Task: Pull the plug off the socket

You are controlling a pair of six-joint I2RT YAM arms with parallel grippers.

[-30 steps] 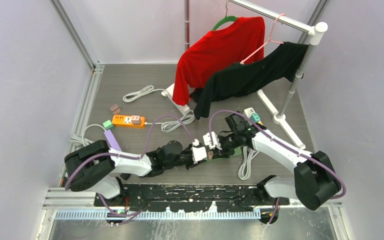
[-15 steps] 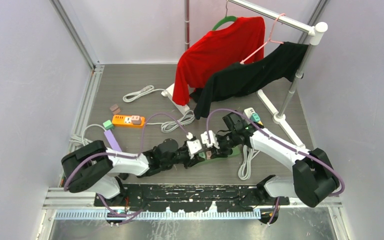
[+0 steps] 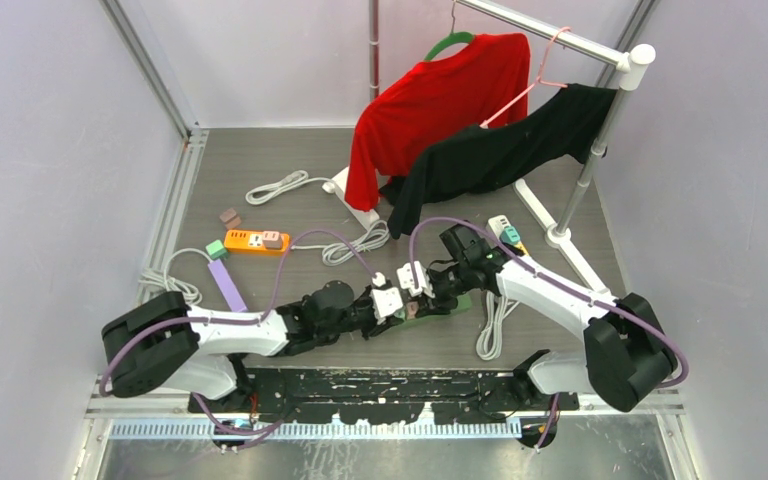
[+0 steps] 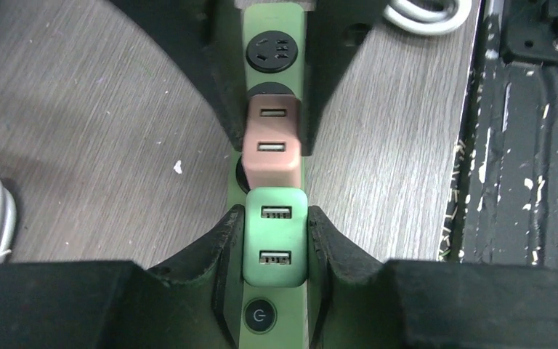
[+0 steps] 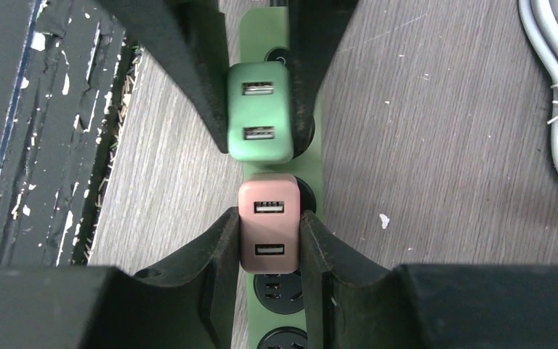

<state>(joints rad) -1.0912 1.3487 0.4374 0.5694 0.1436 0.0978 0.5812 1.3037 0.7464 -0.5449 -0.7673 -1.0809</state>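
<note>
A green power strip [image 4: 275,22] lies on the wood table near the front, carrying two USB plugs side by side. My left gripper [image 4: 275,218] is shut on the green plug [image 4: 276,251], close to the strip's power button [image 4: 260,316]. My right gripper [image 5: 269,218] is shut on the pink plug [image 5: 269,236], next to the green plug [image 5: 260,113]. Dark socket rims peek out beside both plugs; I cannot tell whether either is fully seated. From above, both grippers [image 3: 407,295] meet nose to nose over the strip [image 3: 457,303].
An orange power strip [image 3: 257,241] and a purple one [image 3: 226,285] lie to the left. White cables [image 3: 355,245] and a grey cable bundle [image 3: 493,328] lie around. A clothes rack [image 3: 560,237] with a red top [image 3: 430,105] and a black top [image 3: 505,150] stands behind.
Both grippers have shifted together slightly to the left, staying shut on their plugs. The left arm's shoulder has swung left.
</note>
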